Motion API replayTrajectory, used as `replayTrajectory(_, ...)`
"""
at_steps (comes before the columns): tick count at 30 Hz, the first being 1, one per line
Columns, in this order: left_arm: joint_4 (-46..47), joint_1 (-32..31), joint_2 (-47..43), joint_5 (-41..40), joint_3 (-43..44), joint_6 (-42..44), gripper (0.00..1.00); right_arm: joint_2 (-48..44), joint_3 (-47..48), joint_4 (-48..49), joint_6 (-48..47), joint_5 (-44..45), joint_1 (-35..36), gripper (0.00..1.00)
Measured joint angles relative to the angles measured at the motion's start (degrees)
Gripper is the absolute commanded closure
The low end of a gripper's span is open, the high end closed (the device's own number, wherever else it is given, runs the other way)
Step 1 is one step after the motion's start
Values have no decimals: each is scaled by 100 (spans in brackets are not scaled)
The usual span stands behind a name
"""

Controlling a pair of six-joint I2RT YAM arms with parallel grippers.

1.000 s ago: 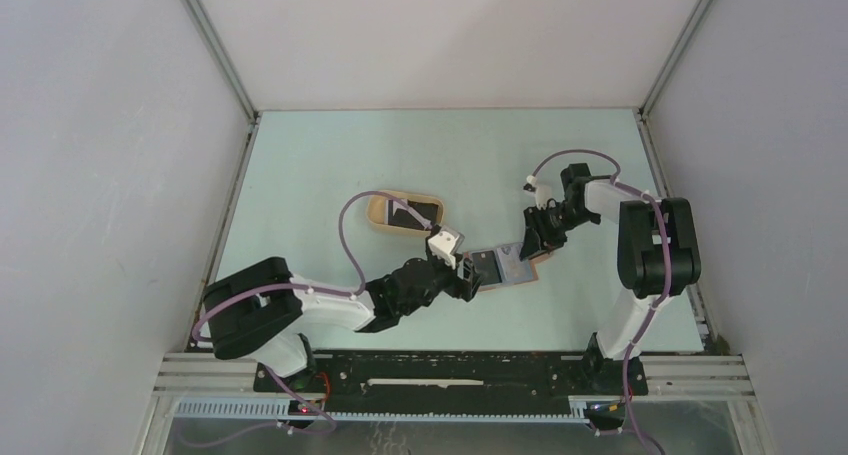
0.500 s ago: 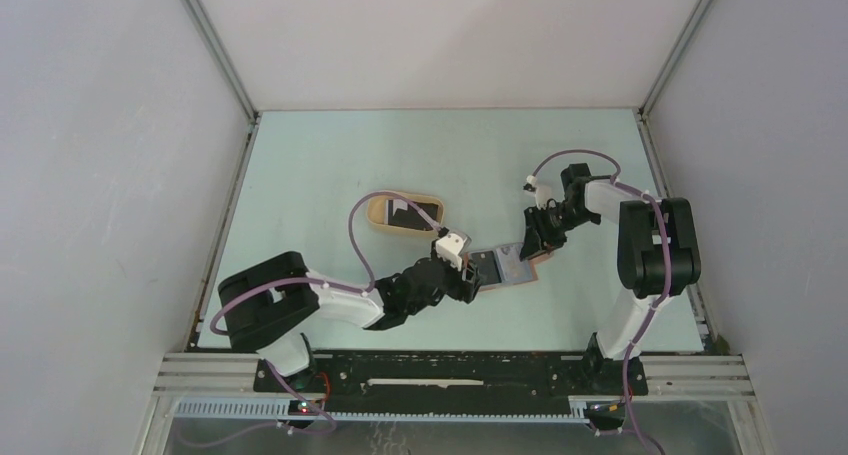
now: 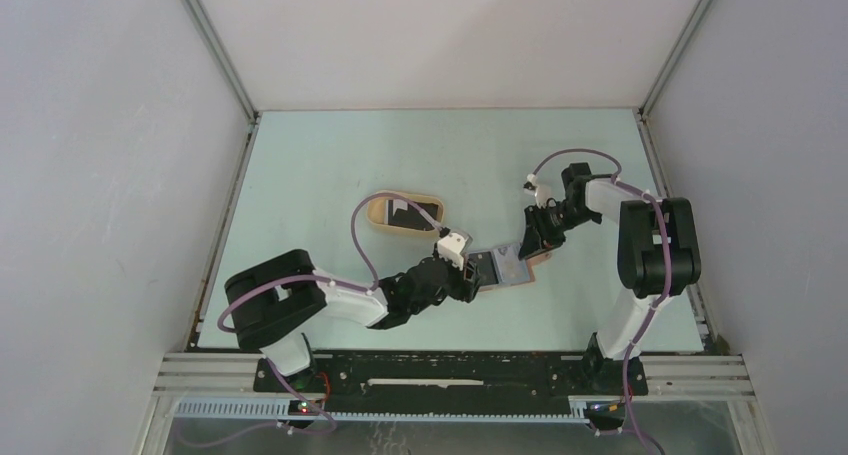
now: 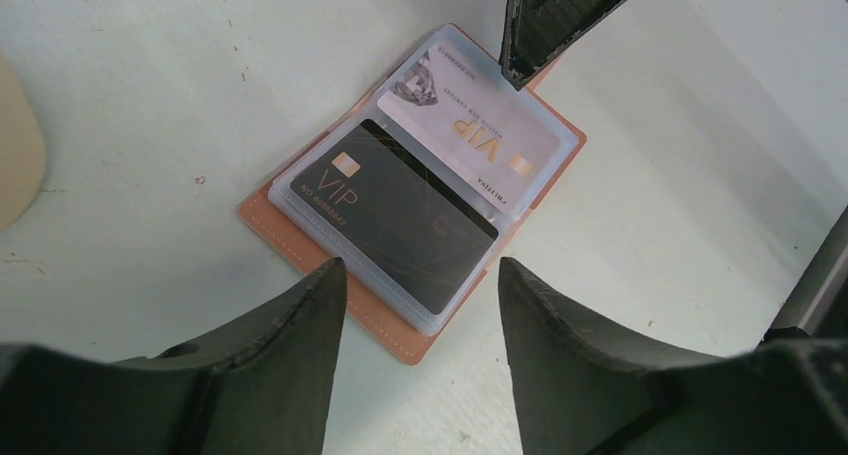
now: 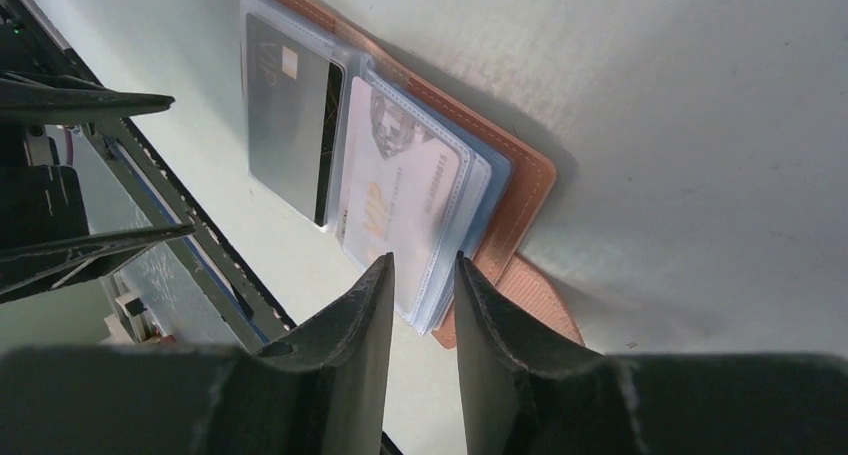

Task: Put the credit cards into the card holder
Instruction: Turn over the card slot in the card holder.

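Table (image 3: 300, 165): pale green, bore everything.
Tray (image 3: 377, 215): beige, loose card (image 3: 421, 213) inside.
Card holder (image 3: 492, 268): lay open at the tray's 4 o'clock, black card (image 4: 400, 220) and white card (image 4: 470, 130) sleeved.
Left gripper (image 4: 420, 267): spread, empty, at its 8 o'clock.
Right gripper (image 5: 422, 265): nearly together over sleeve edge; pinch unclear.
Handling: loose card likely light, stiff, slick; take an edge.

You will find the holder (image 5: 520, 185) is tan leather, grained and stitched along the edge. Sleeves (image 4: 298, 183): clear plastic, glossy, slightly creased. Black card (image 4: 410, 220): matt, gilt print. White card (image 4: 470, 125): smooth, faint sheen. Surface (image 4: 150, 95): matt, scuffed, speckled. Left end effector (image 4: 420, 265): matt black plastic.
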Motion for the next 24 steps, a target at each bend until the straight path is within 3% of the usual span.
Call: replayTrajectory(24, -90, 216, 210, 348, 162, -273, 41, 214, 162, -444, -146, -1019, -262, 66)
